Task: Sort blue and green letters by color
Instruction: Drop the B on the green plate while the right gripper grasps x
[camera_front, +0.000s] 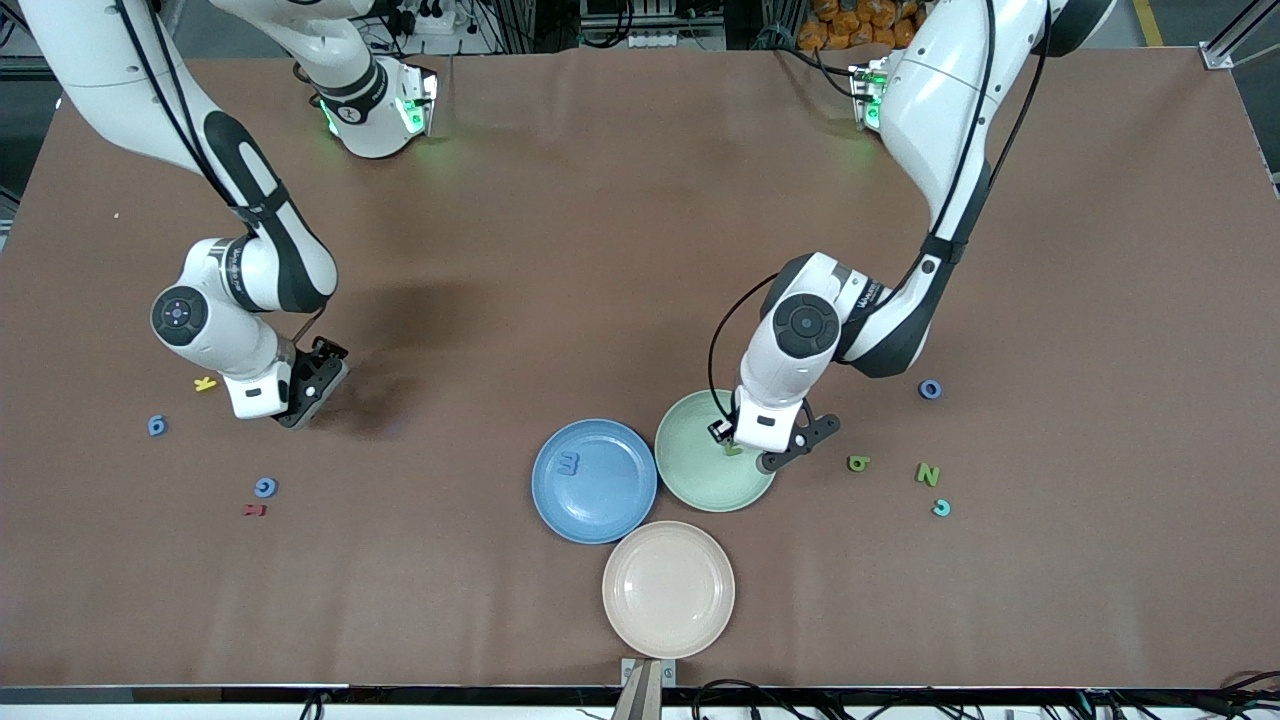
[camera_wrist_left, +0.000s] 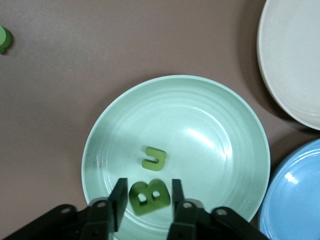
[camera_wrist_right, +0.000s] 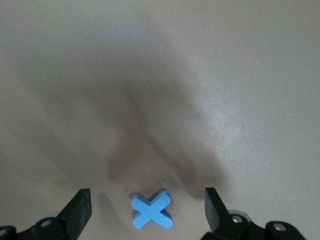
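Left end effector (camera_wrist_left: 146, 196) hangs over the green plate (camera_front: 690, 475), fingers (camera_wrist_left: 119, 197) set narrow either side of a green B (camera_wrist_left: 149, 197); there's a slim gap on each side, so I can't tell if it is gripped or just let go. A second green letter (camera_wrist_left: 154, 158) already lies in that plate, just ahead of the fingertips. Right end effector (camera_wrist_right: 147, 210) is low over the bench (camera_front: 560, 250) at the right arm's end, spread wide and empty, straddling a blue X (camera_wrist_right: 151, 209). These foam letters look light, soft and slightly squashy, not fragile. My guess is the best hold is across a flat pair of edges, for the X across two arms near the crossing, with light squeeze so it doesn't pop out or tilt. Thin stock flat on the bench means fingertips must get almost to the surface. Hard to see: in the front view the X is hidden under the right arm's hand, and the B is mostly masked by the left one. Scattered pieces near each arm are too small to read reliably. One blue letter (camera_front: 569, 464) sits in the blue plate (camera_front: 620, 500); the beige plate (camera_front: 668, 589) holds nothing.
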